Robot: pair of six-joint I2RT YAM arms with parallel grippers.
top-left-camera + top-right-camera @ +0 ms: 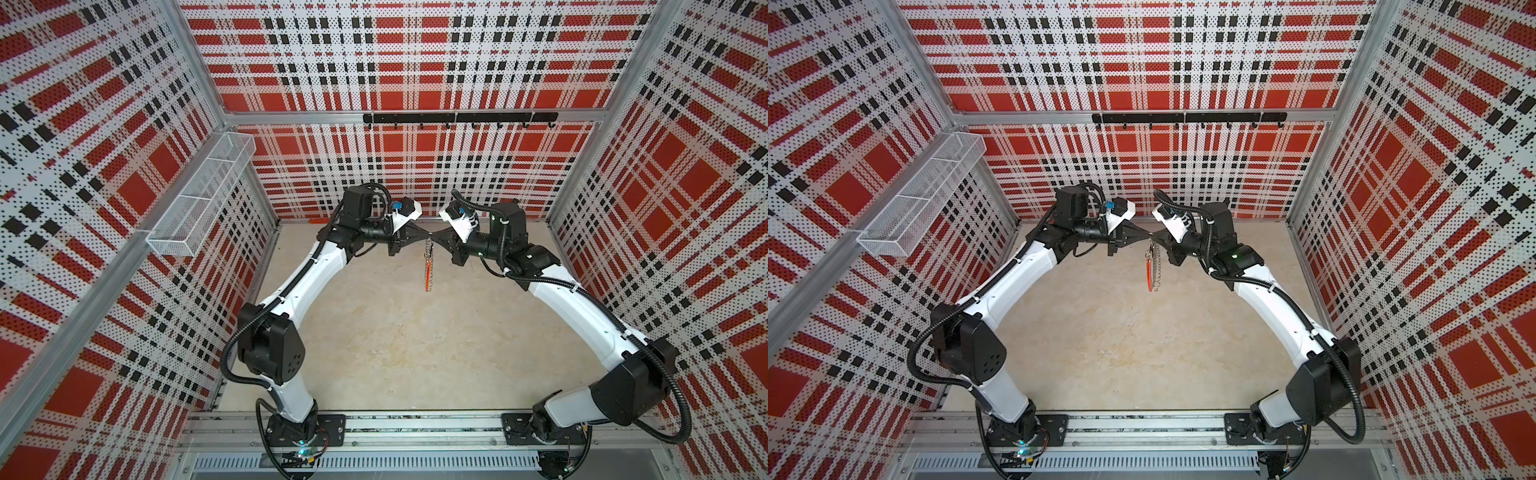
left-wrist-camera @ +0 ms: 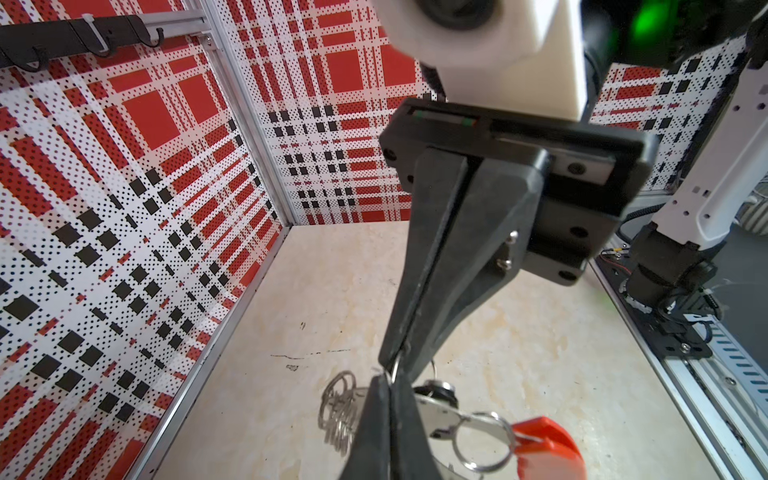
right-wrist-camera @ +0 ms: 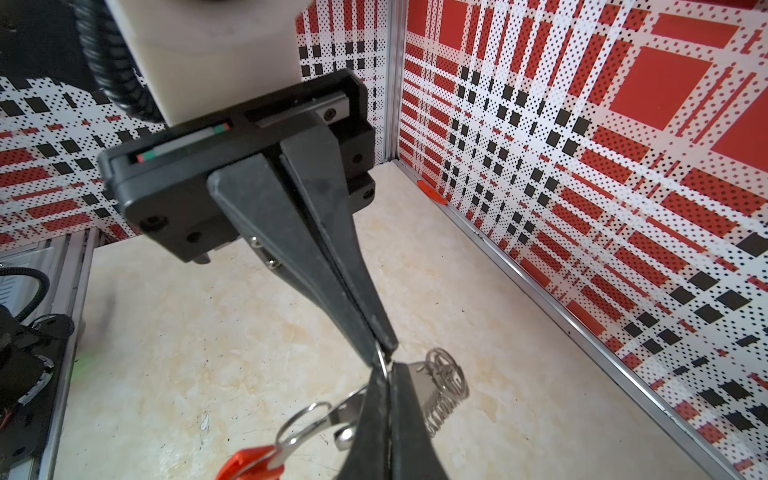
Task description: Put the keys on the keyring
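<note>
Both grippers are clenched, meeting tip to tip mid-air over the tabletop (image 1: 395, 340). The left gripper (image 1: 425, 238) and right gripper (image 1: 435, 239) look to pinch the same short stretch of thin wire at the top of the keyring (image 1: 429, 270). The rest of the hoop hangs free below them, well above the surface.

Risks from here:
- Thin round wire in flat pads can roll or slide out if either arm tugs, and then the hoop drops.
- The tips almost touch, so any mismatch between the arms knocks fingers together or twists the wire.
- The hoop hangs edge-on in both top views, so a quick move would set it swinging.
- The key (image 2: 436, 411) sits just beside the left gripper's fingers and is half hidden. I can't tell whether it's on the hoop, on a small ring, or only resting there, so letting go now could lose it.

Look: the hoop is thin silver wire with a red segment (image 2: 544, 451) and a bunch of split rings (image 2: 338, 415) crowded on the wire. The key is small, flat and silver. A dark bit at its head may be a hole.
</note>
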